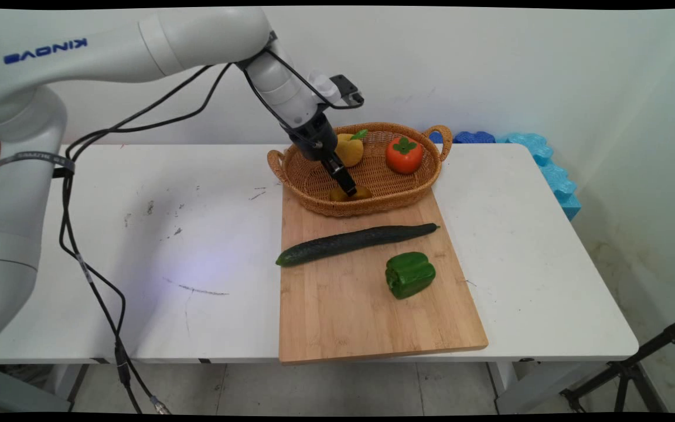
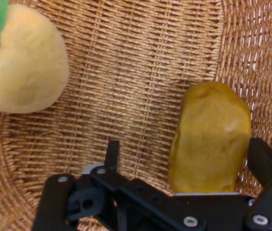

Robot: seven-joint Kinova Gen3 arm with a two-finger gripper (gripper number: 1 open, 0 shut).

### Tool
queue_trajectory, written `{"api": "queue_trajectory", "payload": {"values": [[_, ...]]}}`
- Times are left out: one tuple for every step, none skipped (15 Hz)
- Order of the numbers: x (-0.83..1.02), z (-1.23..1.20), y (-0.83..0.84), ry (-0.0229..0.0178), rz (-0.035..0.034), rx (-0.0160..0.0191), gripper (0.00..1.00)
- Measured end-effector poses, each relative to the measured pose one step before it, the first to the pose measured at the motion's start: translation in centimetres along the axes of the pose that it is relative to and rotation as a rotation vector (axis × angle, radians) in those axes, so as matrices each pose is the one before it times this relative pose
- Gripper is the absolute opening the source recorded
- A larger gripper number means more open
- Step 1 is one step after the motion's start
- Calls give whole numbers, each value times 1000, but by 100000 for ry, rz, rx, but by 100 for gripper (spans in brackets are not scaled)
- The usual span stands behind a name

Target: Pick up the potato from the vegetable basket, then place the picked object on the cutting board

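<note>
Black two-finger gripper (image 1: 346,186) is down inside the oval wicker basket (image 1: 425,187), jaws wide apart, straddling a brownish-yellow potato-like lump (image 2: 210,139) without gripping it yet.

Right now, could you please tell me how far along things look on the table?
Already lying in the basket: a yellow peach and an orange persimmon. In hand: the open gripper straddles a yellow-brown fruit in the basket, not closed on it. Left on the cutting board: the cucumber and the green pepper.
</note>
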Motion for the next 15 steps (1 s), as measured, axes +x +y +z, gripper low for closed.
{"api": "queue_trajectory", "payload": {"values": [[57,252,-67,-265,-105,-529,100],[86,344,-95,-328,-159,-752,100],[59,216,-55,-195,-93,-487,100],[88,297,-85,-212,-122,-697,100],[112,320,-102,-149,-77,-707,100],[156,277,-94,92,-69,-623,0],[73,156,-76,68,-19,-348,0],[81,133,-69,68,52,-308,0],[96,119,-61,71,149,-303,0],[51,58,-41,39,88,-164,0],[48,32,-55,108,166,-166,0],[54,-34,-4,149,197,-68,0],[101,-78,21,278,365,-72,0],[74,-153,31,319,313,98,0],[143,-340,89,639,546,229,0]]}}
